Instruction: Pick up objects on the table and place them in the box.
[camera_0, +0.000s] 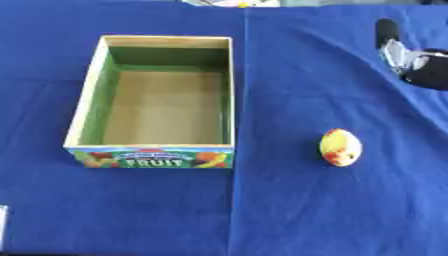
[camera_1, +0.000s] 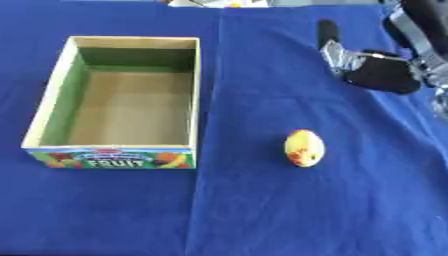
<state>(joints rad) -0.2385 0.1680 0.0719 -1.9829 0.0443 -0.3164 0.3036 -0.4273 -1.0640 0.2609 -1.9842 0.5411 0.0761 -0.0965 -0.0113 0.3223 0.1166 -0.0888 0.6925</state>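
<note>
Item 1. Pale object (camera_0: 3, 226): a thin sliver at the left edge of the left eye view, near 8 o'clock. Too little shows to say what it is; the left hand cannot be identified in either view.

Item 2. Box (camera_0: 83, 107): open-topped, wooden rim, green inner walls, bare tan floor. It stands on the left half of the bench (camera_0: 289, 215), which is covered in blue cloth. The near wall carries a fruit picture and the word FRUIT. Contents: nothing visible inside.

Item 3. Fruit (camera_0: 340, 147): one small egg-shaped piece, yellow with red blotches, possibly a mango. It lies on the cloth to the right of the box, at about 4 o'clock from the box's centre and well apart from its wall. Only loose item seen on the bench.

Item 4. Right hand (camera_1: 381, 75): black with silver parts, at 1 to 2 o'clock in the view. One finger points away up the bench; the rest of the fingers are not readable, so its spread cannot be told. It holds nothing visible.

Relation: the fruit lies at about 7 o'clock from the right hand, well apart, not touched.

Progress, judged: at the outset. Nothing placed; the fruit remains to be reached, grasped, carried left and put in the box.
</note>
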